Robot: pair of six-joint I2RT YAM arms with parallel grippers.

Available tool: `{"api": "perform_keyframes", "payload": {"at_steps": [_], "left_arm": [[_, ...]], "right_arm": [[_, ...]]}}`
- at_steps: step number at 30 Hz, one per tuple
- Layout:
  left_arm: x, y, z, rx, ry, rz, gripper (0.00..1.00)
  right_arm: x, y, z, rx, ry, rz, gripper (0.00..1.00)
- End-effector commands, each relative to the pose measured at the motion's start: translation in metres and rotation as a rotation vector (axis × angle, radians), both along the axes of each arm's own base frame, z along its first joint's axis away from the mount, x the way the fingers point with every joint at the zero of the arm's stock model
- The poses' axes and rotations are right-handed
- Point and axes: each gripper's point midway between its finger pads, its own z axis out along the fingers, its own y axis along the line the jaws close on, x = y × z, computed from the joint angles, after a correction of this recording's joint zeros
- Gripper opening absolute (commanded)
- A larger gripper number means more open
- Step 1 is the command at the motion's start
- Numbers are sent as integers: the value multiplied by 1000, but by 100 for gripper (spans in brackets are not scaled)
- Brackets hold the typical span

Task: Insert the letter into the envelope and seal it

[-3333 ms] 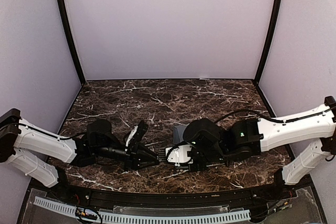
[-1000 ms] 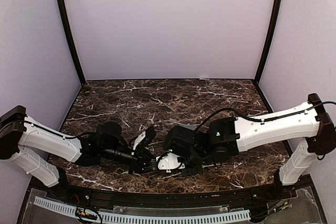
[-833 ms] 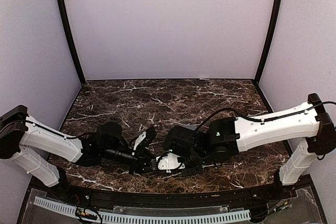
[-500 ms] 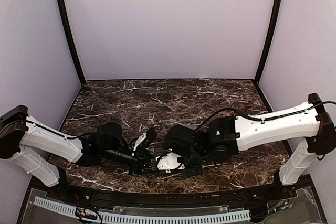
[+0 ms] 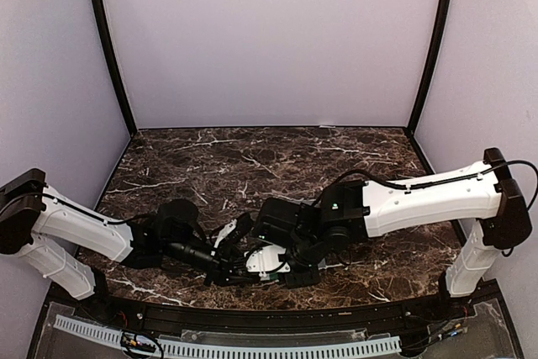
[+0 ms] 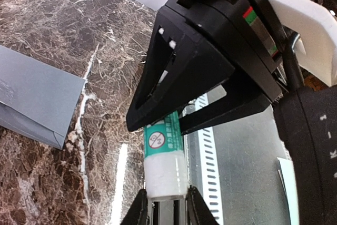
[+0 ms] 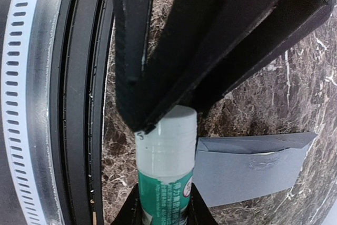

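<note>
Both grippers hold one white-and-green glue stick [image 6: 164, 156] near the table's front edge. My left gripper [image 6: 164, 204] is shut on its white cap end. My right gripper [image 7: 164, 206] is shut on its green body [image 7: 164, 193]. In the top view the two grippers meet tip to tip, left [image 5: 235, 265] and right [image 5: 267, 262]. The blue-grey envelope [image 6: 37, 98] lies flat on the table beside them and also shows in the right wrist view [image 7: 247, 169]. In the top view the arms hide it. The tan letter is not in view.
The dark marble table [image 5: 269, 166] is walled by lilac panels at the back and sides. A black rim and a perforated metal rail [image 5: 227, 346] run along the near edge, just below the joined grippers.
My right arm has swung left and nearer until its gripper met the left one. In the last second the right gripper has shifted slightly left, and the left one slightly right and toward the front edge.
</note>
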Motion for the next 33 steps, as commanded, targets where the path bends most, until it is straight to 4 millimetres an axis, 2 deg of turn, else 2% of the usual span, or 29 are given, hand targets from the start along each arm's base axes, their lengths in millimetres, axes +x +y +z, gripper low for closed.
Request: {"api": "perform_keyframes", "payload": {"at_steps": [1,9,24,28,33], "left_arm": [[20,-18,42,-149,-150,63,7],[18,-18,45,-157,-174,61,6],[14,-17,54,-192,-201,63,6],[13,-17,54,-193,-200,58,6],[12,-13,57,-195,-212,66,6]], "right_arm": [[-39,111,94,524,173,129,0],[-43,118,118,624,368,104,0],[-38,123,137,738,569,-6,0],[-30,122,138,748,584,-62,0],[-20,112,123,717,529,-124,0]]}}
